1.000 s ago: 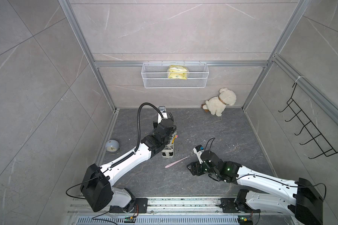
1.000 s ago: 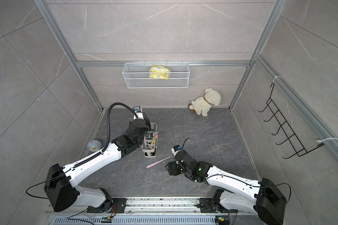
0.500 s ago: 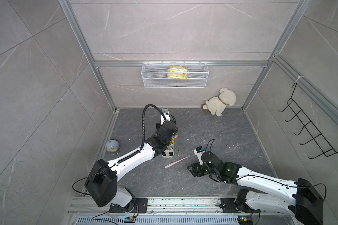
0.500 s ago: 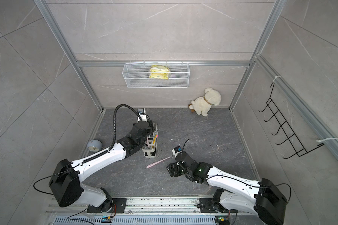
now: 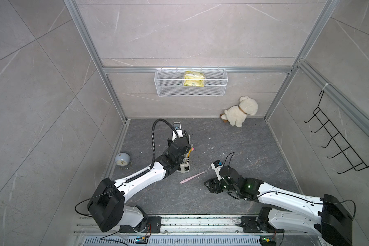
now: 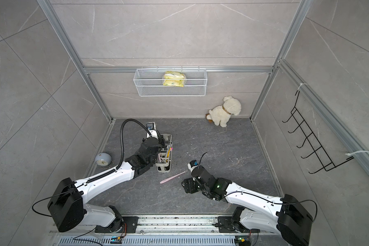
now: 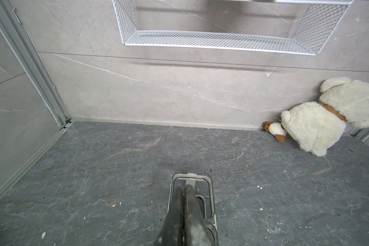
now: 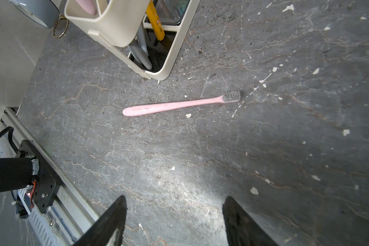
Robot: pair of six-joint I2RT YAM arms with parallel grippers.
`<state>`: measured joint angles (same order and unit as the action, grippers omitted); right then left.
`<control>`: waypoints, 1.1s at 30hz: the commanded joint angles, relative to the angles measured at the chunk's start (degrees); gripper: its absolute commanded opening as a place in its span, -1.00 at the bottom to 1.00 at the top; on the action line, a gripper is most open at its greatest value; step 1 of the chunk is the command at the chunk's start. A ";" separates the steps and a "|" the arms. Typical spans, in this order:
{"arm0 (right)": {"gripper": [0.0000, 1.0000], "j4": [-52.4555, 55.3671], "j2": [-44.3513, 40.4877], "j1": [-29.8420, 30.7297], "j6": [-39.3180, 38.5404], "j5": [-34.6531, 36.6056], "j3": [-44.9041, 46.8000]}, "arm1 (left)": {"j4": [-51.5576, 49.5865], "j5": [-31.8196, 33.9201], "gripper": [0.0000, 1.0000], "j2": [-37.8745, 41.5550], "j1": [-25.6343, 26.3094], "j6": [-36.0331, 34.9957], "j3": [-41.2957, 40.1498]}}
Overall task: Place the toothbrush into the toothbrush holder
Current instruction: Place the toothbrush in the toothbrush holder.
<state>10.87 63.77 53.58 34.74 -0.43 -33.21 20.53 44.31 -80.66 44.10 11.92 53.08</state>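
The toothbrush [image 8: 179,105] is pale pink. Its slim handle swells to a rounded end, and its small head carries grey bristles. It lies flat on the dark marbled surface [image 8: 285,138], just beside the near end of the cream toothbrush holder [image 8: 115,23] without touching it, and ahead of my right gripper [image 8: 175,199]. That gripper's jaws are spread wide and grasp nothing. The holder stands upright, with grey, yellow and pink handles in its compartments. My left gripper [image 7: 185,191] is clenched, fingers pressed together, tips over a clear cup in the holder. I cannot tell whether they touch it.
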 commanded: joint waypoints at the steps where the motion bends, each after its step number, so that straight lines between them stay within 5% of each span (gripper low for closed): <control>1: 0.46 -0.34 0.17 -0.24 0.20 -0.06 0.83 | 12.89 3.33 -1.00 -1.68 -0.33 -2.49 -2.36; 15: 0.45 -1.53 1.59 -0.24 0.43 1.00 2.22 | 31.43 7.74 -1.00 -10.61 0.71 -2.61 -9.74; 25: 0.45 -1.94 1.69 -0.25 0.42 1.18 2.41 | 33.67 9.43 -0.99 -12.16 1.99 -3.58 -10.83; 33: 0.45 -1.65 1.62 -0.28 0.63 0.70 2.31 | 34.83 12.68 -0.36 -11.06 4.27 -6.54 -10.72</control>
<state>9.56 65.25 53.58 34.92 -0.19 -31.27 50.87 53.45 -92.84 47.57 7.11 42.39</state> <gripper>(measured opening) 0.727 0.302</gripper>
